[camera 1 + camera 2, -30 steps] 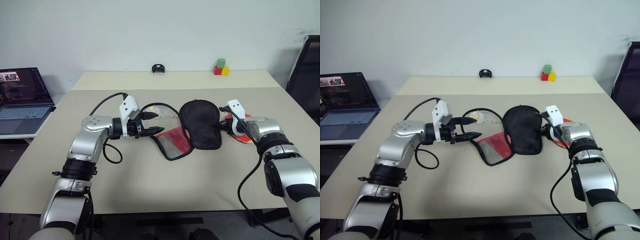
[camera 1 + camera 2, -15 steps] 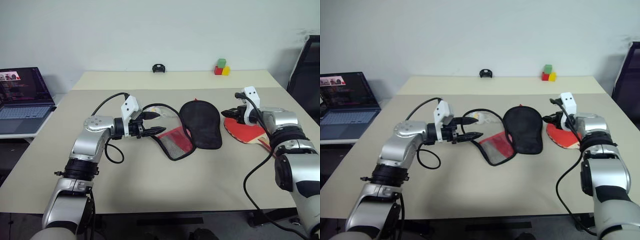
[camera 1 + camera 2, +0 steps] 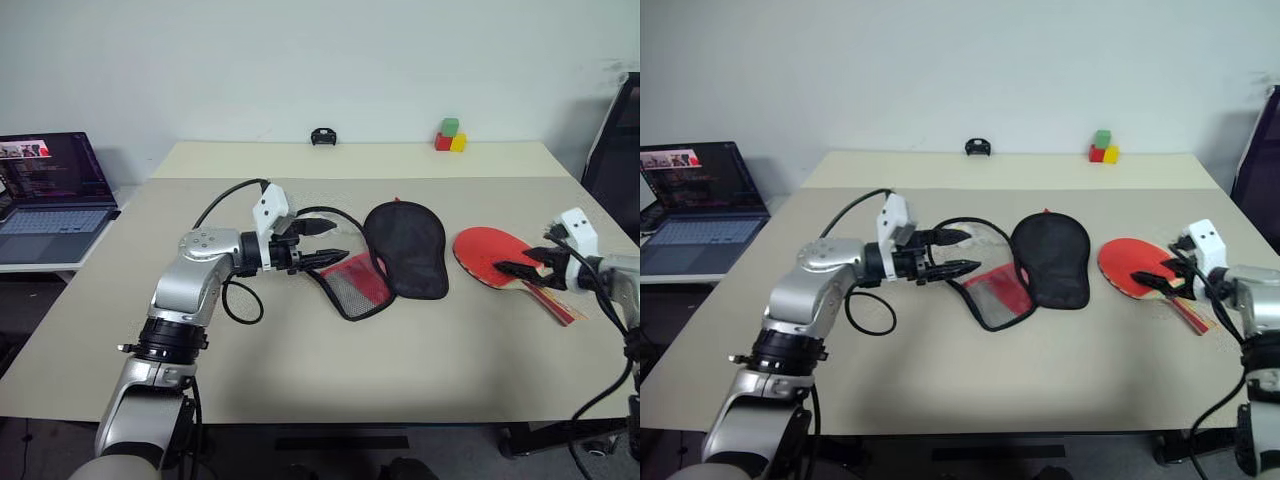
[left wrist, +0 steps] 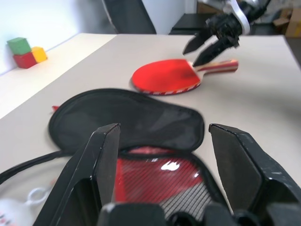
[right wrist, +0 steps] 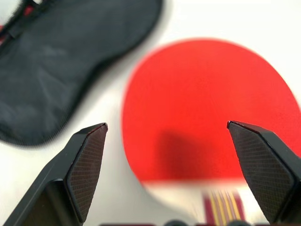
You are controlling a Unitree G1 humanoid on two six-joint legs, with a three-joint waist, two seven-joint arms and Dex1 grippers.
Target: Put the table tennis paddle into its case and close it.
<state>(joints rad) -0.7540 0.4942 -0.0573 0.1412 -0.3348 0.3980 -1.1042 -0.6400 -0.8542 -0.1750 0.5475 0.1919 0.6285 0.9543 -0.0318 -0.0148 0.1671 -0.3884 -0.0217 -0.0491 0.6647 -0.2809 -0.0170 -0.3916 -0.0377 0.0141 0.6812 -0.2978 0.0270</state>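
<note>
Left eye view: right pincer (image 3: 522, 270) is gaping empty over the paddle (image 3: 495, 256) (case (image 3: 405, 248) at nine o'clock); left pincer (image 3: 325, 242) is hovering part-open, empty.

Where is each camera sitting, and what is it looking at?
Head, both eyes: looks forward and down at the table, the open case, both arms.
Left wrist: looks past its own fingers over the case at the table tennis paddle and the right gripper.
Right wrist: looks down between its own fingers at the paddle's red face.
All share paddle and case.
</note>
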